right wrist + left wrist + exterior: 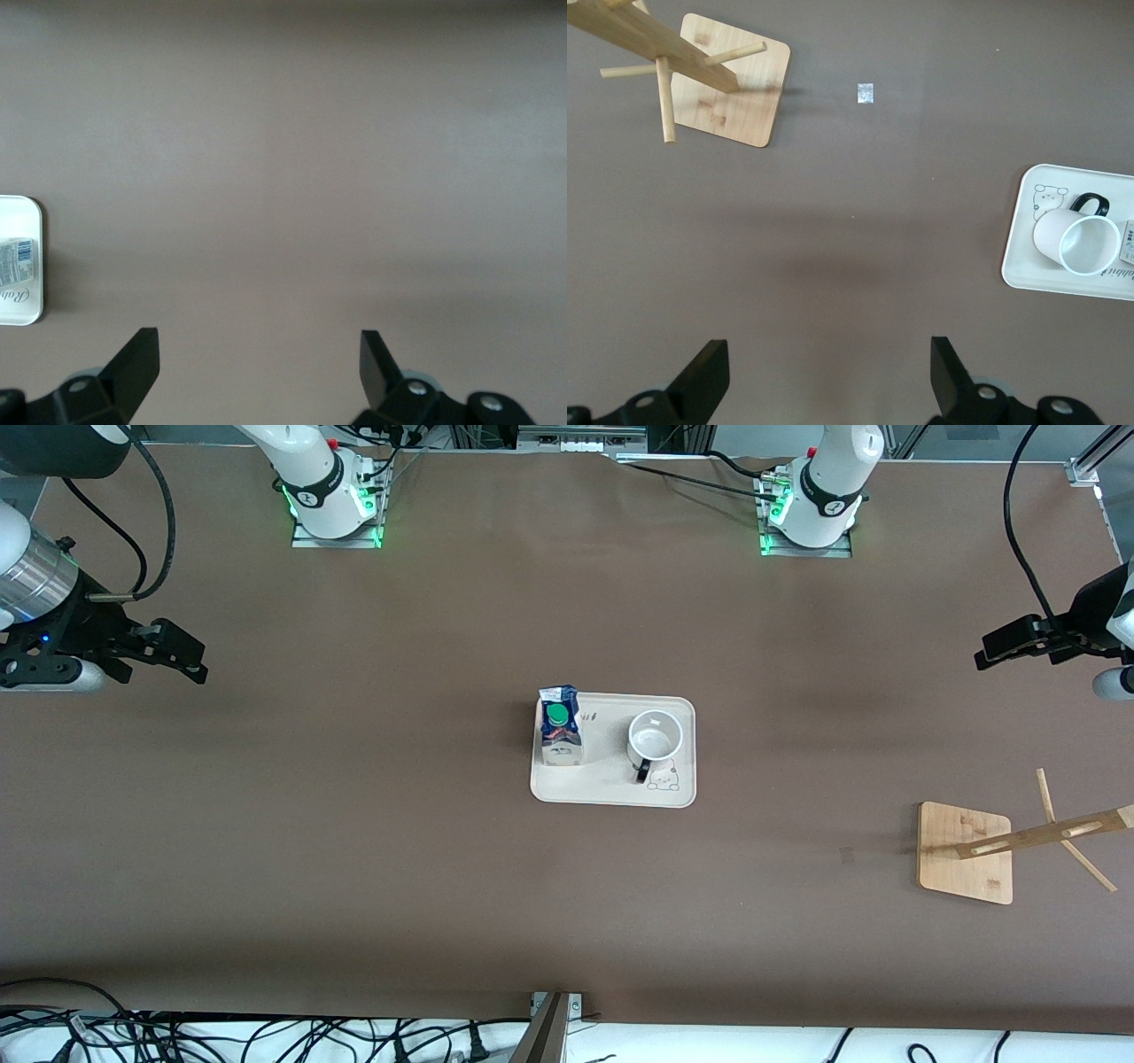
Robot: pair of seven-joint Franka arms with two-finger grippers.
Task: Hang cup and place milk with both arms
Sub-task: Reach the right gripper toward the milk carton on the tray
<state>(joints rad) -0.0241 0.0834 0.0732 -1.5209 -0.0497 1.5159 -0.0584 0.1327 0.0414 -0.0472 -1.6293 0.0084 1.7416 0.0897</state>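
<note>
The white cup (656,735) stands upright on a cream tray (611,790) at the table's middle, its black handle turned toward the front camera. The blue and white milk (560,728) with a green cap stands on the same tray, at the right arm's end of it. My left gripper (982,659) is open and empty, raised over bare table at the left arm's end. In the left wrist view (830,356) the cup (1081,243) and tray (1019,258) show. My right gripper (200,668) is open and empty, raised over the right arm's end. In the right wrist view (260,347) only the tray's edge (25,312) and a strip of the milk (16,252) show.
A wooden cup rack (966,852) with a square base and slanting pegs stands near the left arm's end, nearer the front camera than the tray; it also shows in the left wrist view (731,93). A small pale mark (846,855) lies beside it. Cables run along the front edge.
</note>
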